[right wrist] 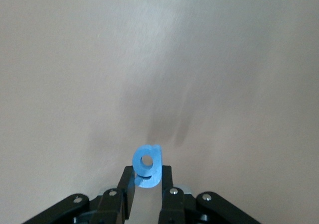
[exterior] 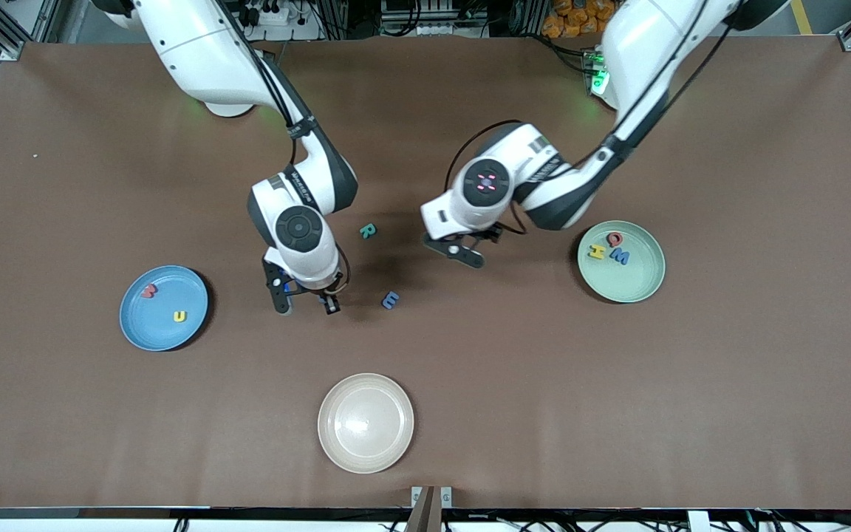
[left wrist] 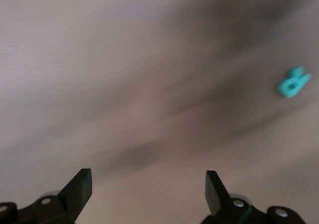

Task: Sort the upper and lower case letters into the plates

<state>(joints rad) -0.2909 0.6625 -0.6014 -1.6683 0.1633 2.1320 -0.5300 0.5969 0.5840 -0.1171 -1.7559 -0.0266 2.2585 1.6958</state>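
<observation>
My right gripper (exterior: 306, 299) is shut on a blue g (right wrist: 147, 167), held upright between its fingers over bare table beside the sky-blue plate (exterior: 137, 332). That plate holds a red w (exterior: 148, 291) and a yellow u (exterior: 179, 316). A teal R (exterior: 368, 231) and a blue e (exterior: 390, 299) lie on the table between the two arms. My left gripper (exterior: 462, 247) hangs open and empty over the table close to the R (left wrist: 293, 82). The mint-green plate (exterior: 640, 288) holds a yellow H (exterior: 597, 253), a red Q (exterior: 615, 238) and a blue M (exterior: 620, 256).
A cream-beige plate (exterior: 366, 423) sits near the table's front edge, nearer to the front camera than the loose letters. The brown tabletop (exterior: 544, 384) spreads wide around all three plates.
</observation>
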